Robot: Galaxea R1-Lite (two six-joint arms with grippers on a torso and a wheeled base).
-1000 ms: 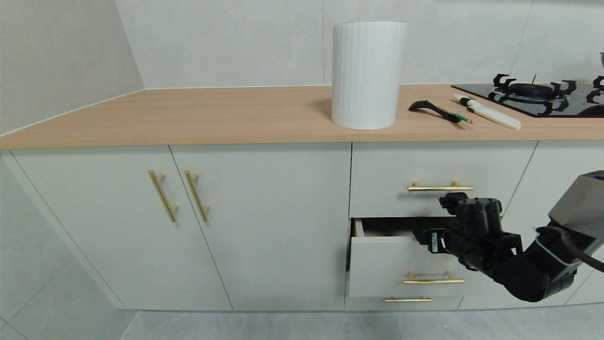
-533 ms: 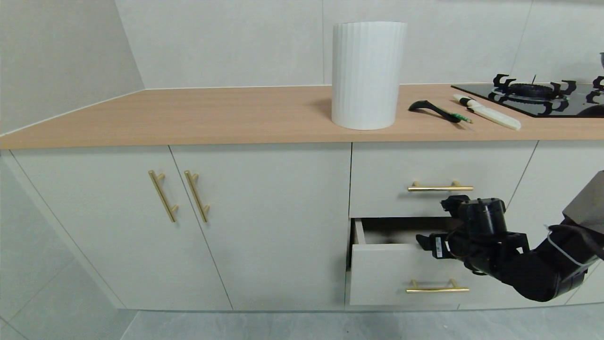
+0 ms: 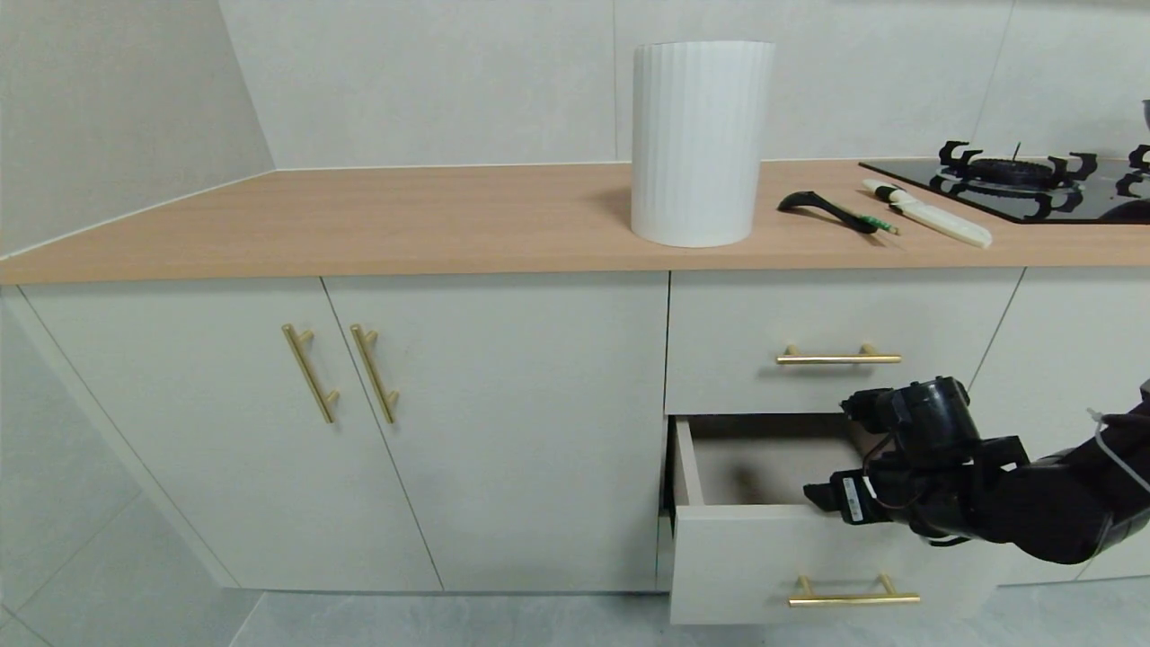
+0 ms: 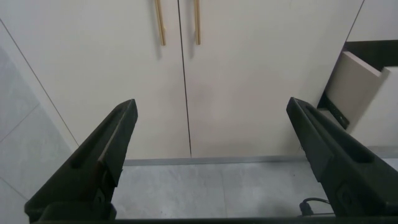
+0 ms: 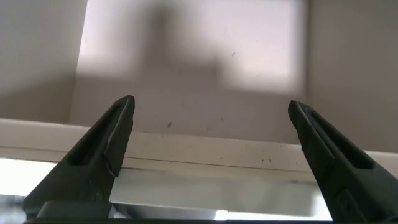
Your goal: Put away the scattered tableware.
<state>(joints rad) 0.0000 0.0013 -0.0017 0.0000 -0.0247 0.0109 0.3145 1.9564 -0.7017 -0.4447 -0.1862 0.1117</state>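
Drawer [image 3: 764, 562] farther out, right gripper [image 5: 210, 109] spread

Bright, even light fr. above; soft shadows under countertop [image 3: 404, 216] edge & beside white canister [image 3: 696, 144]; drawer [image 3: 764, 557] interior dim.

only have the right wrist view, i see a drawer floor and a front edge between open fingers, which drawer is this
Observer: It is the open drawer, pulled out directly below the closed top drawer. The right end effector sits at its upper front edge.
Operator: ok and where's the tableware
Observer: Up on the countertop. A black utensil and a white utensil lie between the ribbed white container and the hob.
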